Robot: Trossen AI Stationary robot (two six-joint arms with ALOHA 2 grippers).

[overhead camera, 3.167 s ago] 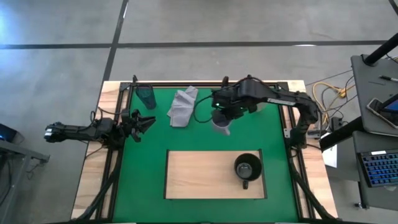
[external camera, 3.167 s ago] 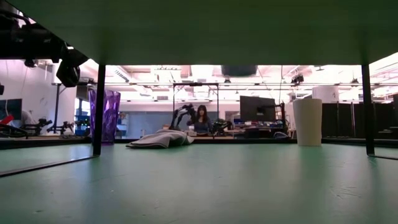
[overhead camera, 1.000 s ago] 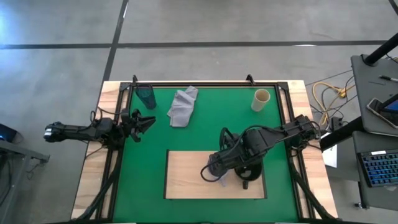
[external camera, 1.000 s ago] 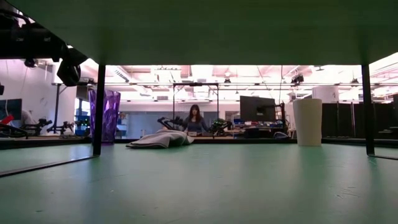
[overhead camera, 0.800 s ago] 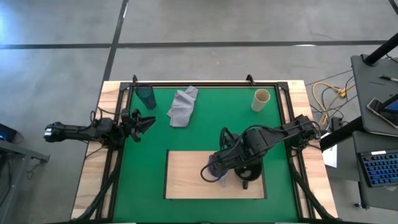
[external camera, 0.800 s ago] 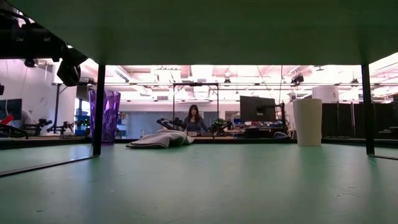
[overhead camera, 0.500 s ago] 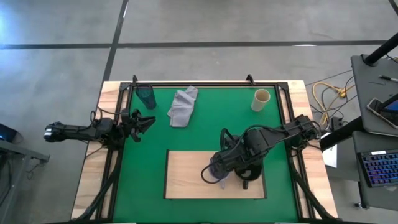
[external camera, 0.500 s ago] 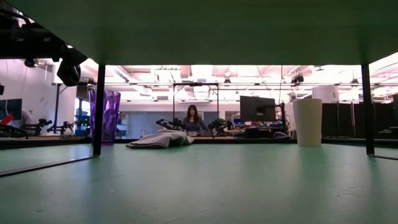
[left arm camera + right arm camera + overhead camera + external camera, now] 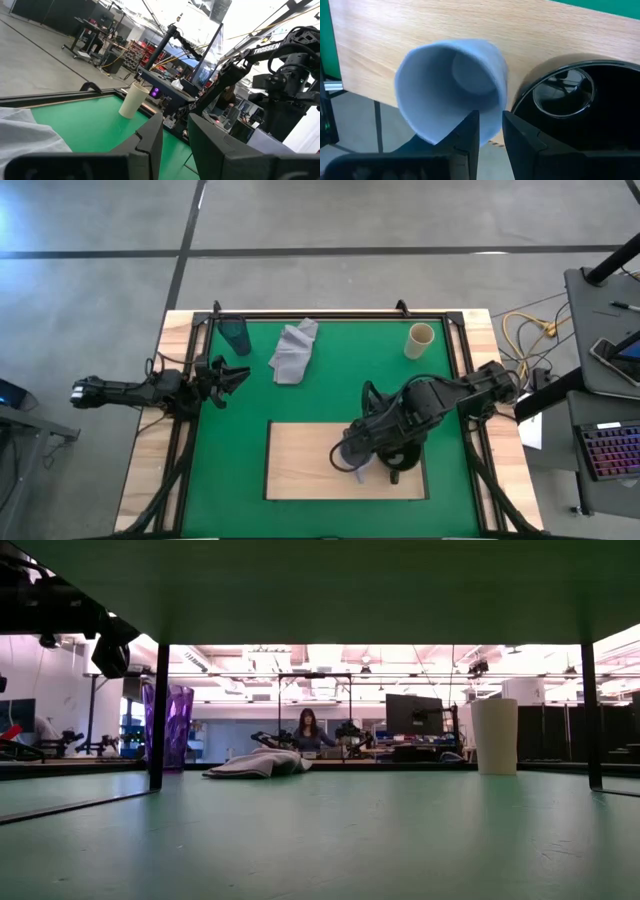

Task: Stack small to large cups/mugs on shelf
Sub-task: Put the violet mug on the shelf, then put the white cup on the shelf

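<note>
Right pincer of mine has let go of the lavender-grey mug beside the black mug; it seems stiff, breakable, slippery.

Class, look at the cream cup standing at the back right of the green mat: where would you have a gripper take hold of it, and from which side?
Probably the rim, from straight above. The cream cup stands upright and mouth-up with no handle, and the green mat is bare around it, so one finger can go inside the wall and one outside.

Glossy black mug (reflective), matt wooden shelf
</note>
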